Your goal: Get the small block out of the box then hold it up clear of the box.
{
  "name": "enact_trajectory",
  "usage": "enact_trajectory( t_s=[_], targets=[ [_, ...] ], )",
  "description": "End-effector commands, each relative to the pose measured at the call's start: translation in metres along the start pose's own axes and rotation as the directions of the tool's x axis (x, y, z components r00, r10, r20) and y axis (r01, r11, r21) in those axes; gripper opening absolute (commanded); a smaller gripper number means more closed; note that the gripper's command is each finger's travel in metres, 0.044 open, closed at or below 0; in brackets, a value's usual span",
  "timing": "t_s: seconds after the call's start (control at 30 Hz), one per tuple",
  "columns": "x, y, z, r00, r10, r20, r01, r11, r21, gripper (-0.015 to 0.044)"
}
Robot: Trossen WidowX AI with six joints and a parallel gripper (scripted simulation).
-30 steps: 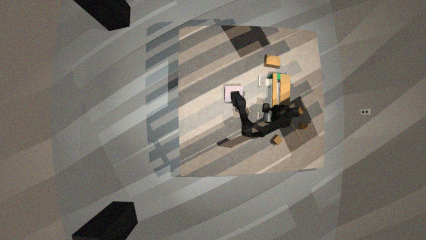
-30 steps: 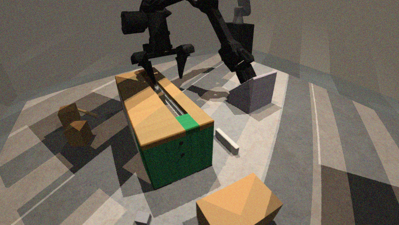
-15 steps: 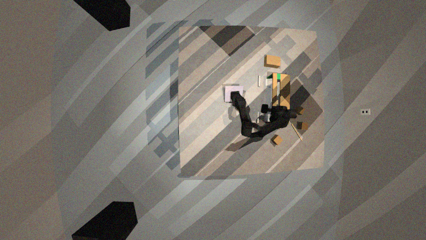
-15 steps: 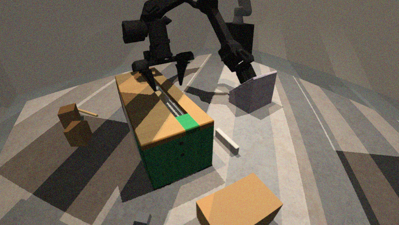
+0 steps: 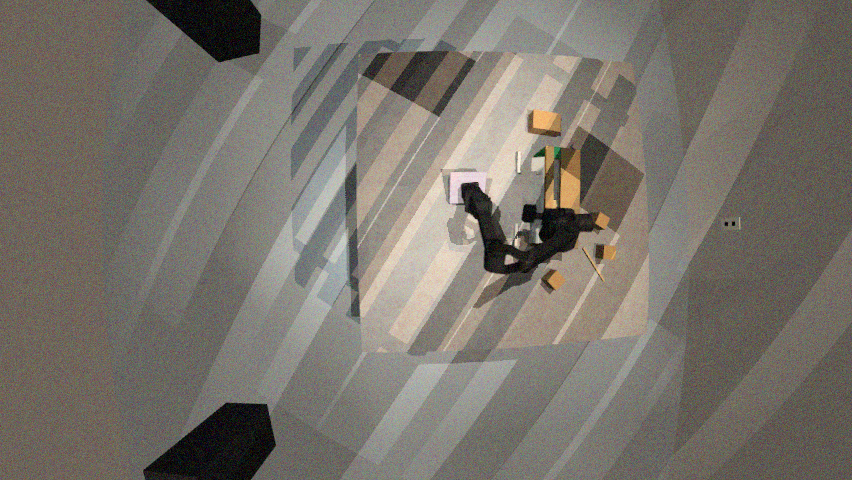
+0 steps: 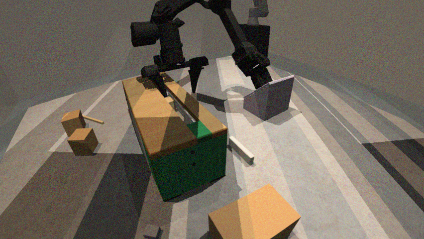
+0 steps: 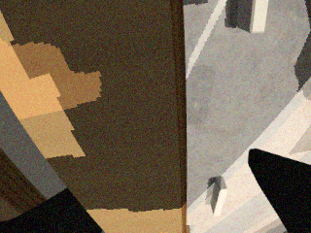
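The box point(image 5: 570, 184) point(image 6: 165, 130) stands upright, with a wooden top, a long slot in the top and a green end wall point(image 6: 189, 166). My gripper point(image 6: 179, 94) point(image 7: 181, 163) is open and empty, low over the far part of the box. One fingertip is at the slot, and I cannot tell whether it dips inside. The other finger hangs outside, past the clear-fronted side. In the wrist view the wooden top point(image 7: 131, 121) fills the middle. I cannot make out the small block; the top and the gripper hide most of the shelf.
A large wooden block point(image 5: 545, 122) point(image 6: 255, 210) lies beyond the green end. Wooden cubes point(image 5: 606, 252) point(image 6: 82, 142) and a thin stick point(image 5: 593, 264) point(image 6: 93, 119) lie behind the box. A white bar point(image 5: 518, 162) point(image 6: 241, 151) and a lilac wedge point(image 5: 456, 195) point(image 6: 264, 102) stand on the clear-fronted side.
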State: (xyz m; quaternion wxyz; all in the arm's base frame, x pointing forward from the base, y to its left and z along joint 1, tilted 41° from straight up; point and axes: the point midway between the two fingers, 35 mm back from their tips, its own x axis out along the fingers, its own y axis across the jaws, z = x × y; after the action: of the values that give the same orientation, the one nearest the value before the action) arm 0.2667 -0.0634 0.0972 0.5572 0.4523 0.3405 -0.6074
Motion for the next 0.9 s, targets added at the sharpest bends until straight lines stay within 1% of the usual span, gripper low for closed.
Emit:
enact_trajectory(
  t_s=[0.0, 0.77, 0.87],
  targets=[
    [0.007, -0.001, -0.011, 1.000, -0.010, 0.002, 0.010, 1.000, -0.002, 0.0400],
    [0.025, -0.002, -0.064, 1.000, -0.010, 0.000, 0.010, 1.000, -0.002, 0.0400],
    [0.024, -0.001, -0.059, 1.000, -0.010, 0.000, 0.010, 1.000, -0.002, 0.0400]
  ],
)
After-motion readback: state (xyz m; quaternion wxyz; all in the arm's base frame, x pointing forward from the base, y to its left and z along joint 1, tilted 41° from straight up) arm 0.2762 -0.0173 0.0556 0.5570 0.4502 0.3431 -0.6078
